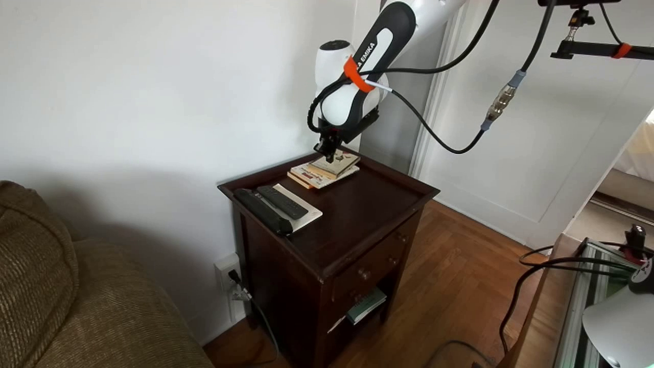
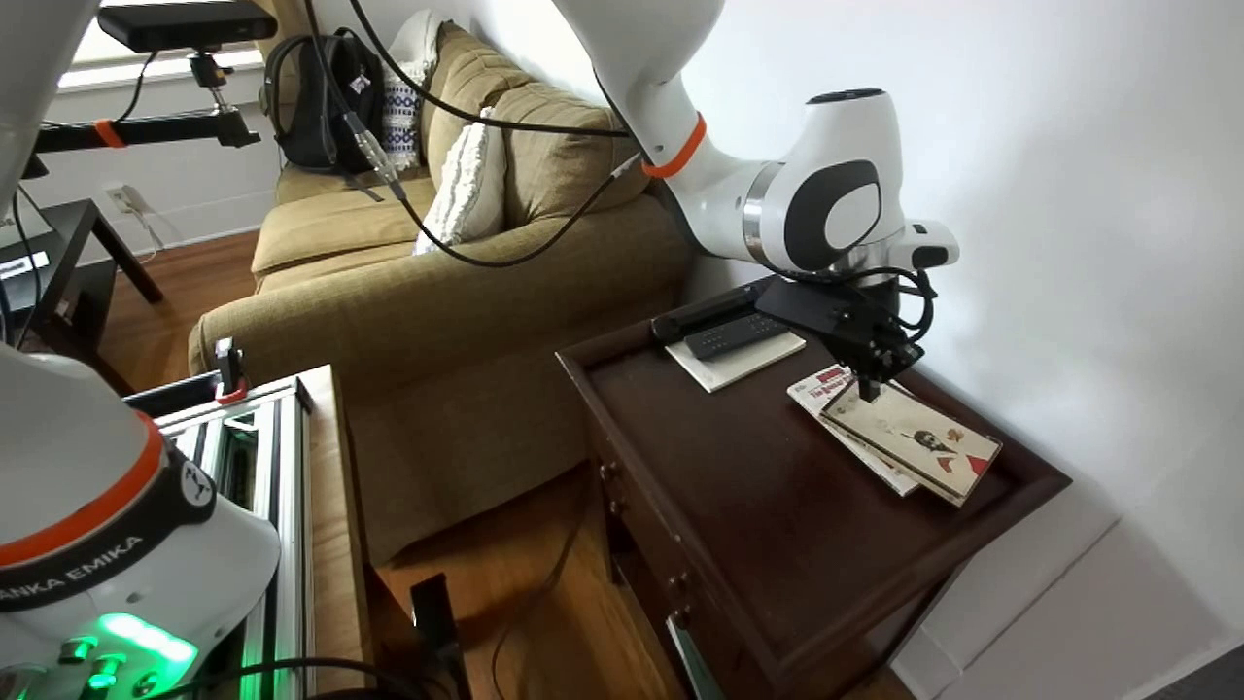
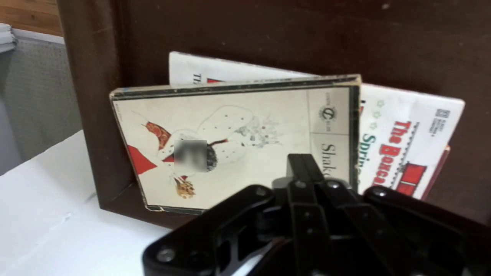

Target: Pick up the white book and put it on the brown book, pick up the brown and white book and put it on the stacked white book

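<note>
Three books lie in a loose stack near the wall. On top is the brown and white book point(image 3: 249, 168), with a pale cream cover, figure drawing and dark worn edges. It rests askew on the white book point(image 3: 406, 126), which has red and green lettering. Below that only an orange-brown edge of the brown book point(image 3: 438, 170) shows; its cover is hidden. My gripper point(image 3: 305, 167) points down over the lettered end of the top book, fingers together and holding nothing. In both exterior views the gripper point(image 1: 330, 157) is low over the stack; I cannot tell whether it touches.
On the same dark wooden cabinet point(image 1: 378, 199), a black remote point(image 1: 282, 201) and a long black slab point(image 1: 263, 212) lie on a white flat pad point(image 2: 719, 374). A raised rim borders the cabinet top. The wall point(image 2: 1069, 292) stands close behind the books.
</note>
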`<state>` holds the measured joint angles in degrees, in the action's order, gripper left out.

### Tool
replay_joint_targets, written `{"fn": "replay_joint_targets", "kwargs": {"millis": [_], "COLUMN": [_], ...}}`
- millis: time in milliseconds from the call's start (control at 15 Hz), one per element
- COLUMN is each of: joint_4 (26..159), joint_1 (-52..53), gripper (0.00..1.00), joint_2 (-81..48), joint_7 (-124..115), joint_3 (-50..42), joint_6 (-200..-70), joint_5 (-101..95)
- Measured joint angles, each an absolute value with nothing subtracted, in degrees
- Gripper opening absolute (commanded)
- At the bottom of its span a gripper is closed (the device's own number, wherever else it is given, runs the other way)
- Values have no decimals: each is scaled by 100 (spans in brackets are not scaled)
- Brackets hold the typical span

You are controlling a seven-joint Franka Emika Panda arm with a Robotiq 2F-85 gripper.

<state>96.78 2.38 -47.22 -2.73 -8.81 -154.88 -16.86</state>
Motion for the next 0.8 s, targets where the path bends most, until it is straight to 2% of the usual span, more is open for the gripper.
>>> {"fn": "replay_joint_targets", "kwargs": {"millis": [800], "joint_4": [9771], "joint_1": [164], "gripper": [0], "joint_2": [-4992], "joint_7": [-203], "joint_3": [-1062], "joint_6": [-16200], "joint_5": [-1634]}}
